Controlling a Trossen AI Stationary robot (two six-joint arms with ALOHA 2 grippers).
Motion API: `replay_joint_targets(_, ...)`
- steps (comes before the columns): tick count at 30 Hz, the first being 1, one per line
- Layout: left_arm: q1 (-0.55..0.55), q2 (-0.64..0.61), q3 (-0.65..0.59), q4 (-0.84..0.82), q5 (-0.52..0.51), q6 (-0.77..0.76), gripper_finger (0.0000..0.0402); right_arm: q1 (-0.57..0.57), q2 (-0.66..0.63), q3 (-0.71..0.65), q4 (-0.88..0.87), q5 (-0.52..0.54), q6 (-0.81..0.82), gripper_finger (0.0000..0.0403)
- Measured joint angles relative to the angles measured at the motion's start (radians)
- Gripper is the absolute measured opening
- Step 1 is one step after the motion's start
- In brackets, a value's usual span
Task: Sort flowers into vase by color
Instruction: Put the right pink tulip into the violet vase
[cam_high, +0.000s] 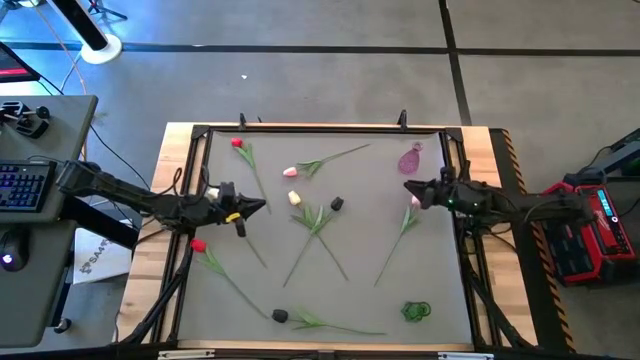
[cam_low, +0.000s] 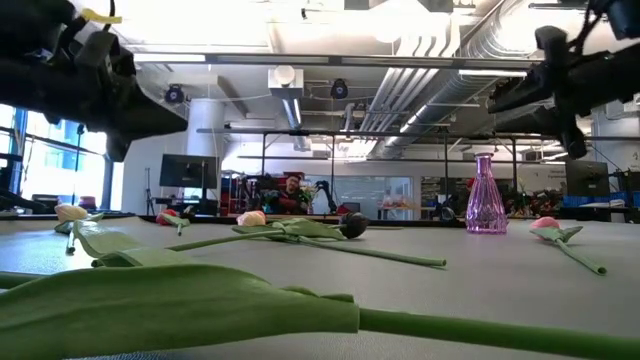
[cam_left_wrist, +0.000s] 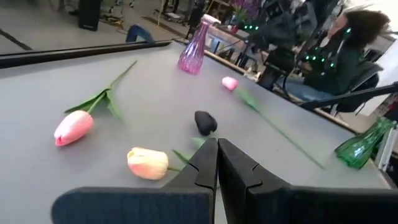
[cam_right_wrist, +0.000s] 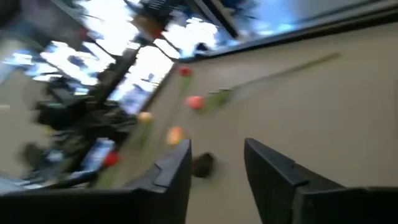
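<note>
Tulips lie scattered on the grey mat: red heads (cam_high: 238, 143) (cam_high: 198, 245), a pink one (cam_high: 291, 172), a cream one (cam_high: 295, 197), black ones (cam_high: 337, 204) (cam_high: 281, 316), and a pink one (cam_high: 413, 201) by the right edge. A pink-purple vase (cam_high: 411, 158) (cam_low: 483, 208) stands at the back right. A green vase (cam_high: 416, 311) is at the front right. My left gripper (cam_high: 262, 207) (cam_left_wrist: 217, 146) hovers shut and empty near the cream tulip (cam_left_wrist: 148, 163). My right gripper (cam_high: 408, 188) (cam_right_wrist: 217, 163) is open and empty just above the right-hand pink tulip.
A dark frame (cam_high: 320, 129) rims the mat, with wooden table edges (cam_high: 160, 230) outside it. A person (cam_left_wrist: 348, 43) sits beyond the table's right side. A desk with a keyboard (cam_high: 25, 185) stands left of the table.
</note>
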Motion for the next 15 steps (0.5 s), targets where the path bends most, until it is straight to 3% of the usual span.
replay_joint_targets(3, 0.000, 0.007, 0.004, 0.001, 0.003, -0.001, 0.0000, -0.040, 0.099, 0.100, -0.220, -0.008, 0.091, 0.0154)
replay_joint_targets(7, 0.000, 0.007, 0.009, 0.001, 0.051, 0.010, 0.0000, -0.093, 0.250, 0.206, -0.427, -0.131, 0.229, 0.0147)
replay_joint_targets(15, 0.000, 0.026, 0.009, -0.007, 0.027, 0.072, 0.0000, -0.177, 0.531, 0.307, -0.489, -0.380, 0.289, 0.0129)
